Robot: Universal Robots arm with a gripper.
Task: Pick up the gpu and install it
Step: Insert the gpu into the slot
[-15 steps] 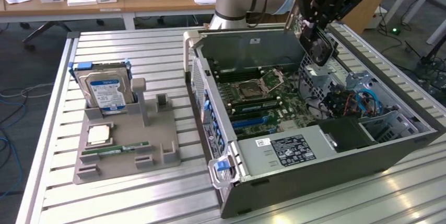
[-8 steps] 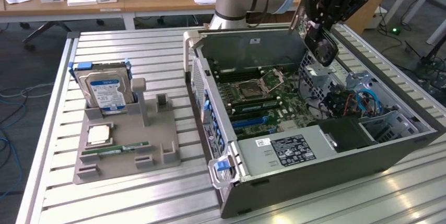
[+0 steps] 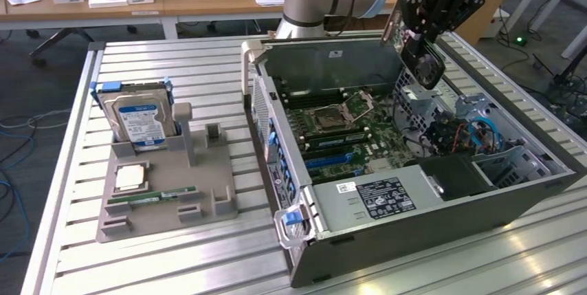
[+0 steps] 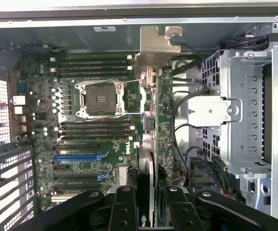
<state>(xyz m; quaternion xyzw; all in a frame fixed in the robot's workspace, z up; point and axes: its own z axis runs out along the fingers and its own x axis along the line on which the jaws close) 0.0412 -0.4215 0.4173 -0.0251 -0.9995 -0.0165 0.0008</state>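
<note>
1. Above the open grey metal computer case (image 3: 458,216), my black gripper (image 3: 420,39) is clamped on the gpu (image 3: 427,68), a thin dark card with a pale bracket.
2. The gpu hangs edge-down over the green motherboard (image 4: 43,159).

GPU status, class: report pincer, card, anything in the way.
Status: pincer shut on gpu. Card hangs above open computer case, not seated. Black cables close beside it.

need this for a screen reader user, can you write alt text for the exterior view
A robot arm's gripper holds the gpu on edge above the open computer case, whose motherboard is exposed. On the slatted table, to the exterior view's left, a grey holder carries a hard drive and a green memory stick.
</note>
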